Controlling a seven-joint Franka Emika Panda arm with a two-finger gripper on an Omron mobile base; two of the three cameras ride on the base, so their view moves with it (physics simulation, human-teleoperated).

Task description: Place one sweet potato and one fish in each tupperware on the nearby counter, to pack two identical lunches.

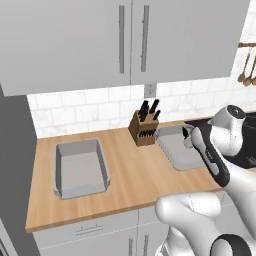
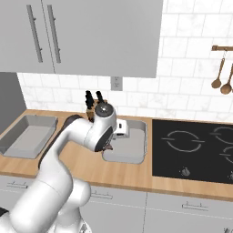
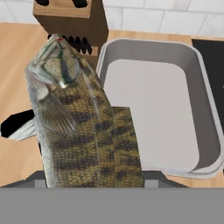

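we see the gripper (image 2: 119, 132) poised above the near left corner of one tupperware (image 2: 139, 150), the grey container that sits on the counter (image 1: 130, 175) just beside the knife block (image 1: 144, 129). in the hand view the fish (image 3: 83, 118) rises from the bottom edge toward 12 o'clock, its head uppermost and its olive, dark-banded scales facing us; its lower body disappears between the jaws, so we read the gripper as pinching the fish, though the fingertips themselves are covered by it. in that same view the container (image 3: 205, 127) lies at 3 o'clock of the fish, its floor bare, and the knife block (image 3: 70, 22) stands at 12 o'clock, touching the container's rim or very nearly so.

in the left base view the second tupperware (image 1: 60, 170) rests at 9 o'clock of the first (image 1: 180, 155), well apart from it, with the knife block between them and nearer the right one. its floor is likewise bare. in the right base view a black cooktop (image 2: 195, 150) lies at 3 o'clock of the nearer container, set into the counter, and wooden spoons (image 2: 221, 82) hang on the tiled wall above it.
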